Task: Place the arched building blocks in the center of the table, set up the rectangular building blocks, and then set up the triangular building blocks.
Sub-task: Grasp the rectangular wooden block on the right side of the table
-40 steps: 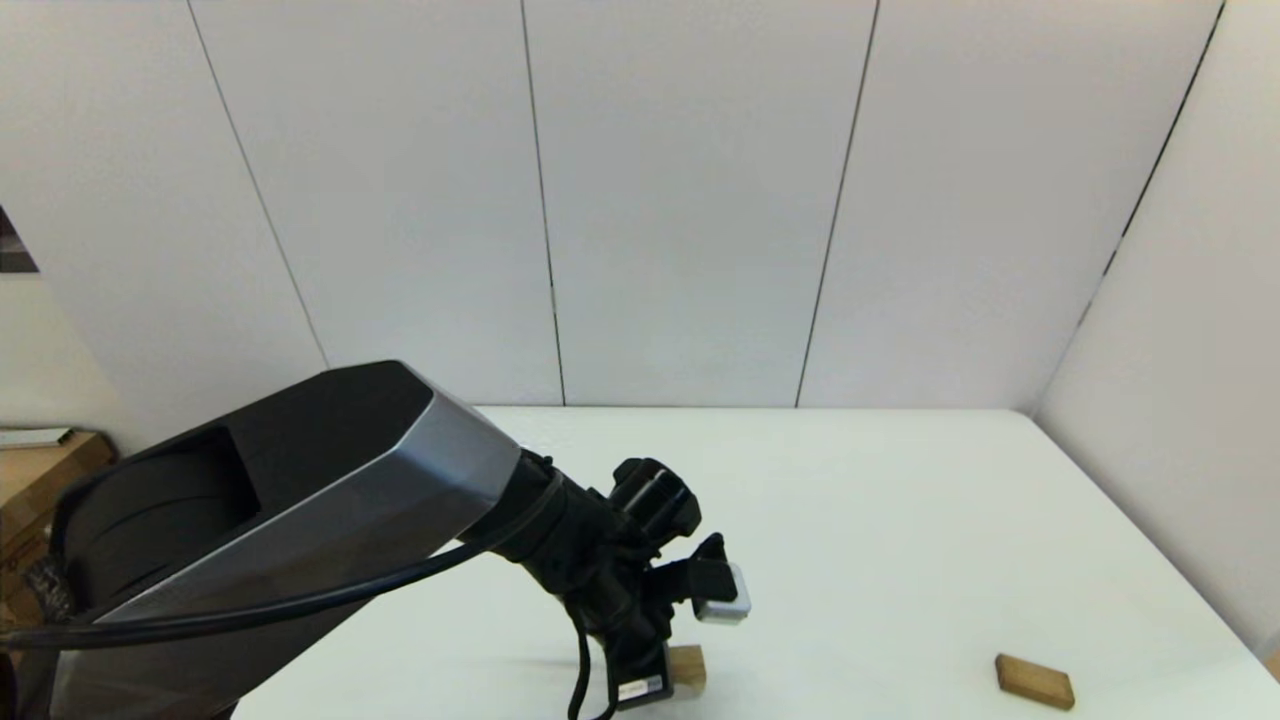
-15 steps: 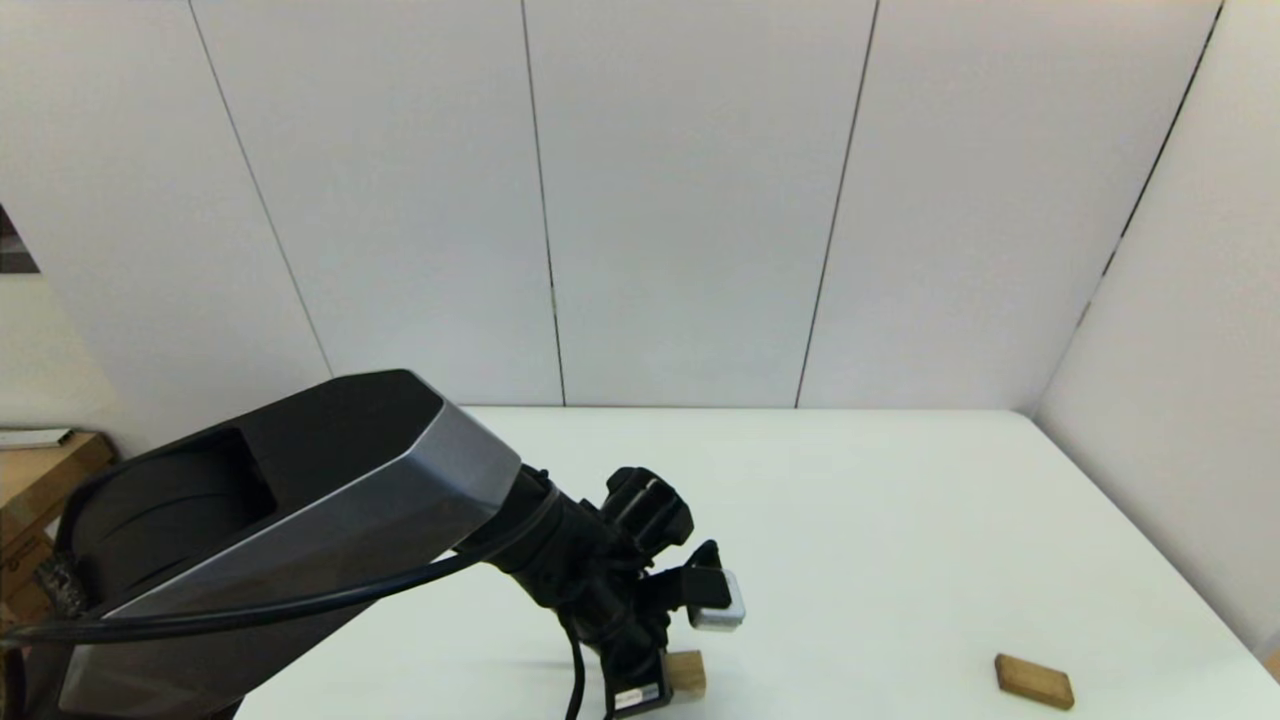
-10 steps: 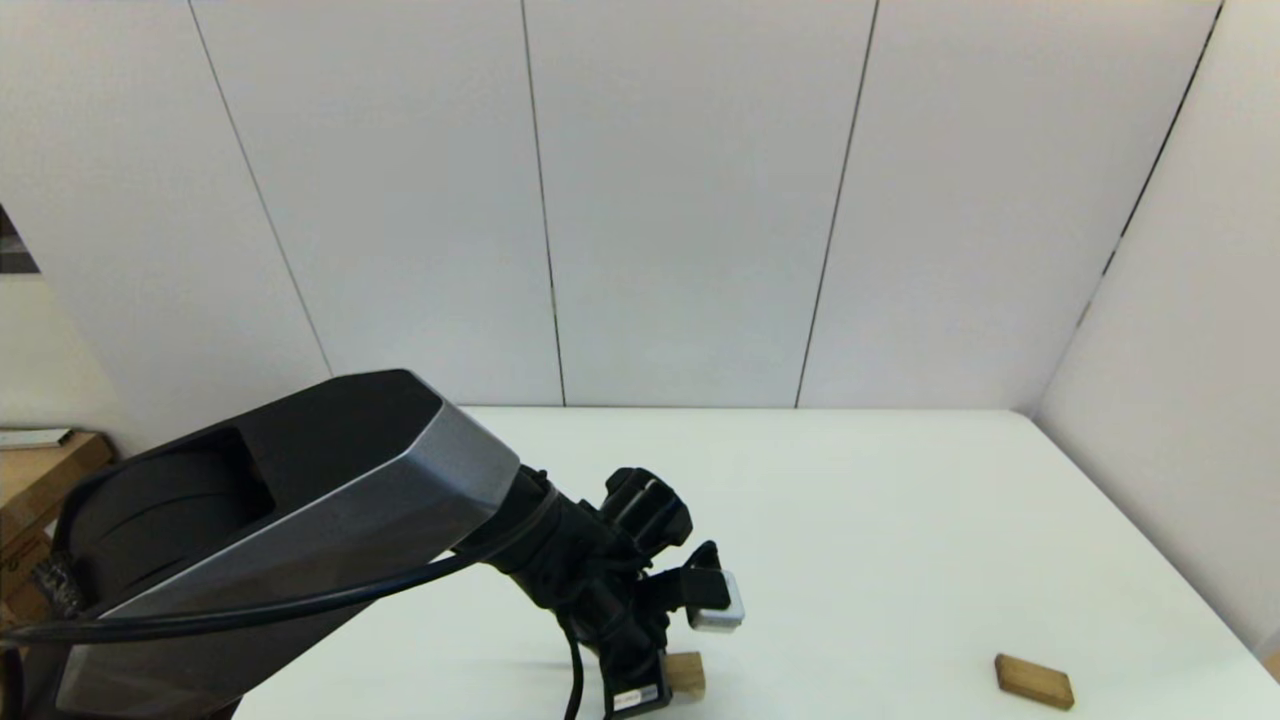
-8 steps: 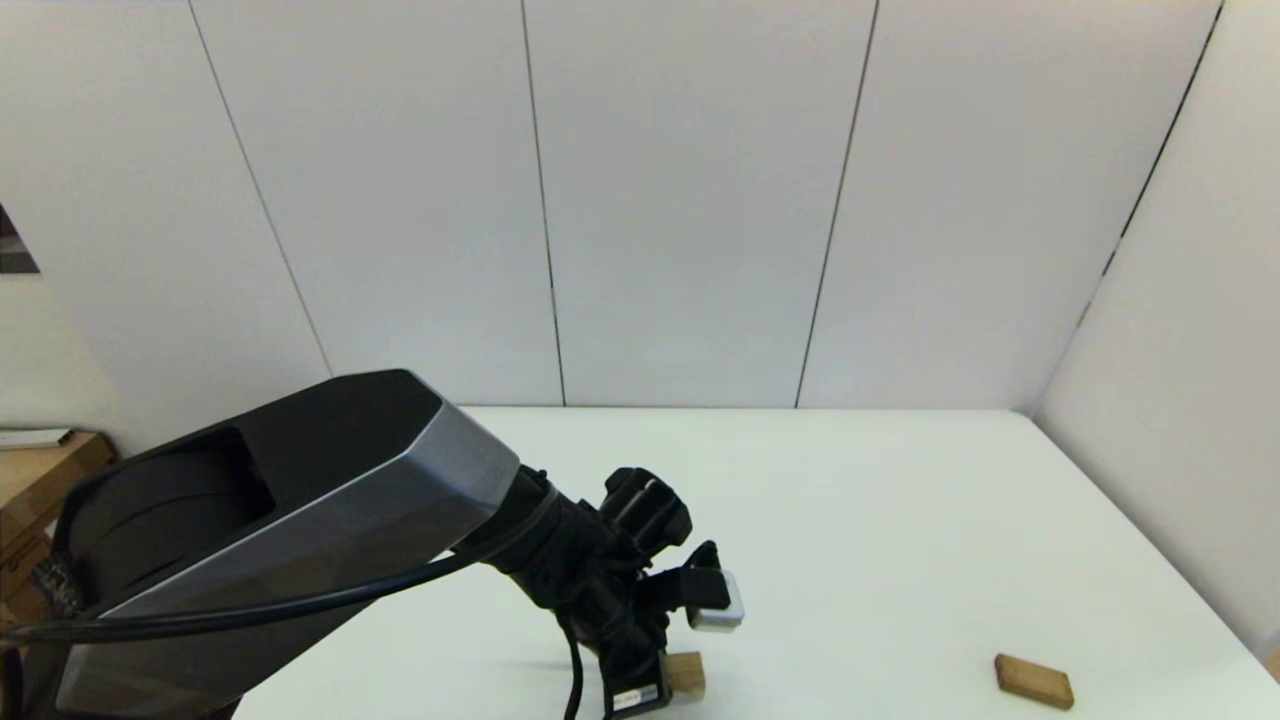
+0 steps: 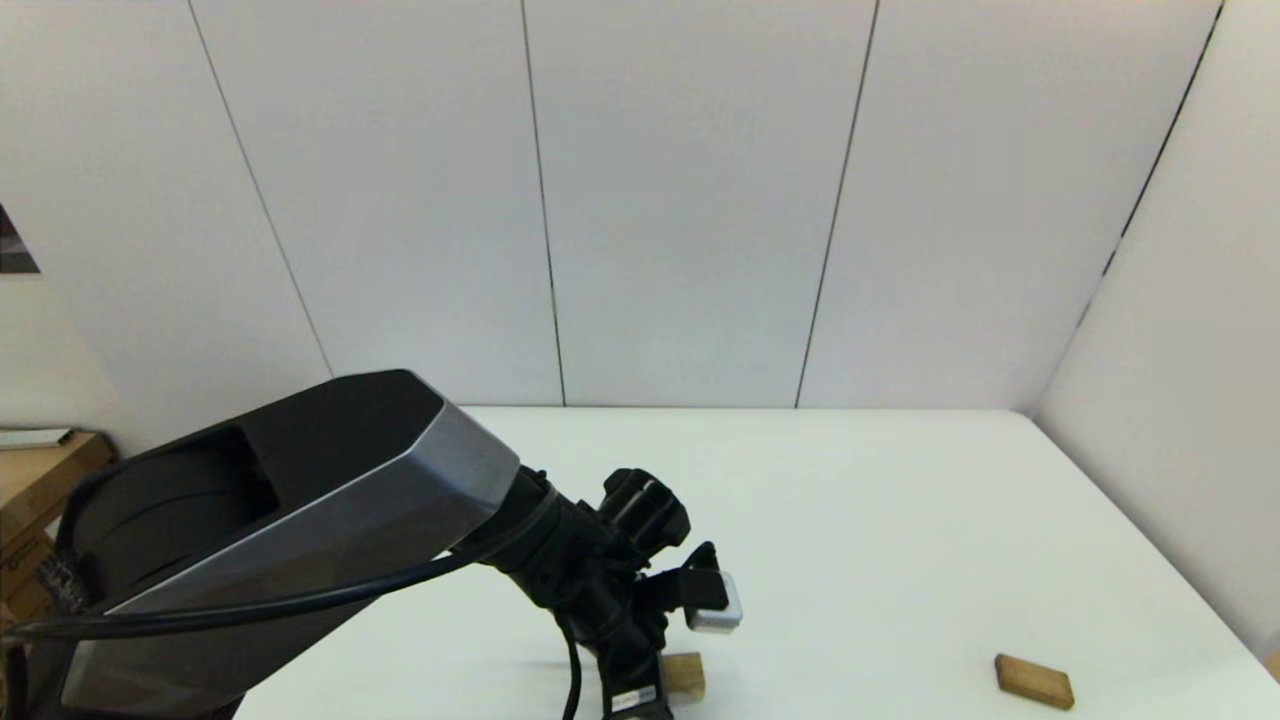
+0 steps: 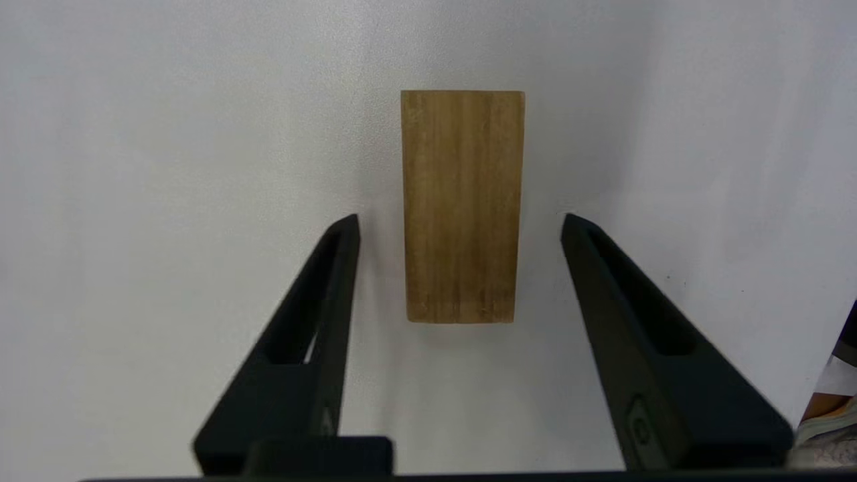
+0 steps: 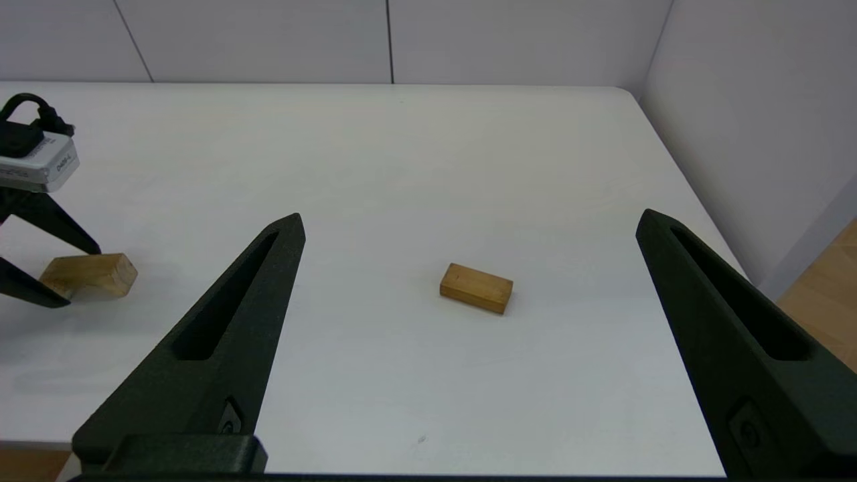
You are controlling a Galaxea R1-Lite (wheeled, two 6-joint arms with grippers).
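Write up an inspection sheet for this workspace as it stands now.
Surface: white table, plain.
Job's things: arched block lies flat between the left gripper's fingers, untouched; its notch shows on its underside. Rectangular block lies flat toward the table's right side. Triangular block: nothing seen.
Clutter: nothing seen on the table.
Grippers: left gripper open, straddling the arched block, gaps on both sides. Right gripper open, held back from the table's near edge, facing the rectangular block.
Cables: black cable runs along the left arm.
Surroundings: pale wall panels; cardboard box off the table's left.
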